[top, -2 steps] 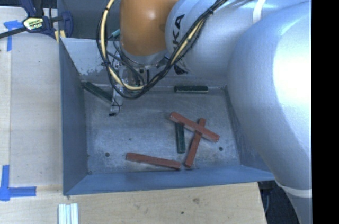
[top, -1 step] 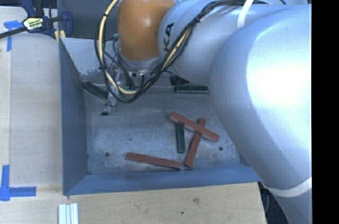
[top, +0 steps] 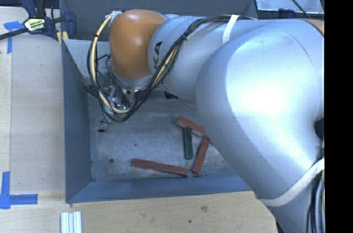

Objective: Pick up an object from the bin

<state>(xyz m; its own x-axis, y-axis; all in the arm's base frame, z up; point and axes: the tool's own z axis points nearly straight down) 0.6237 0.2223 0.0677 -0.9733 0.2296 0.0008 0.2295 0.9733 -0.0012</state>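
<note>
Gripper (top: 117, 101) low at bin (top: 76, 138) left, grip state cannot tell. Brown sticks (top: 159, 167) lie close together — nothing seen lifted, pick pending.

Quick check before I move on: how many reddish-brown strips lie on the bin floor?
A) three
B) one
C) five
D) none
A: three show on the floor of the bin. A long strip lies by the near wall, and a short strip and a slanted strip sit beside a dark bar.
</note>
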